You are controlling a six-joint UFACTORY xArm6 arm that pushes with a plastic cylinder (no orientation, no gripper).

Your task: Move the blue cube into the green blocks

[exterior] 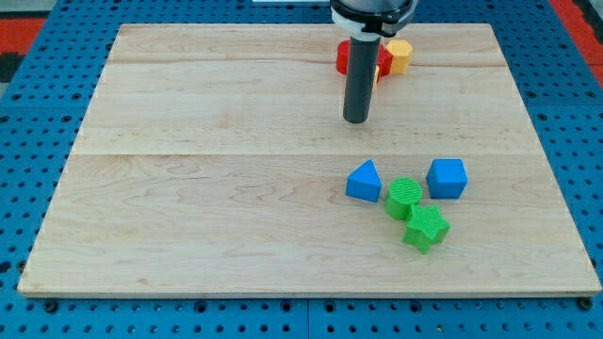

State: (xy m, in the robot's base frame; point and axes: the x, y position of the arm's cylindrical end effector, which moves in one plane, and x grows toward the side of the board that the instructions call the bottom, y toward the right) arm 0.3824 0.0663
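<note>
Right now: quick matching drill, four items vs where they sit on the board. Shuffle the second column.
Items
1. blue cube
2. blue triangular block
3. my tip
4. yellow block

Places
A. view's top, beside the red block
B. view's left of the green blocks
C. view's right of the green blocks
D. on bare board, above the blue blocks in the view

Pairs: 1-C, 2-B, 3-D, 4-A

Blue cube (447,178) lies right of green cylinder (404,196) — blue triangular block (364,181) on its left, green star (426,227) below.

bystanders on the wooden board (188,188)
blue triangular block (364,181) mid-right; red block (345,58) and yellow block (400,55) touching at the view's top.
</note>
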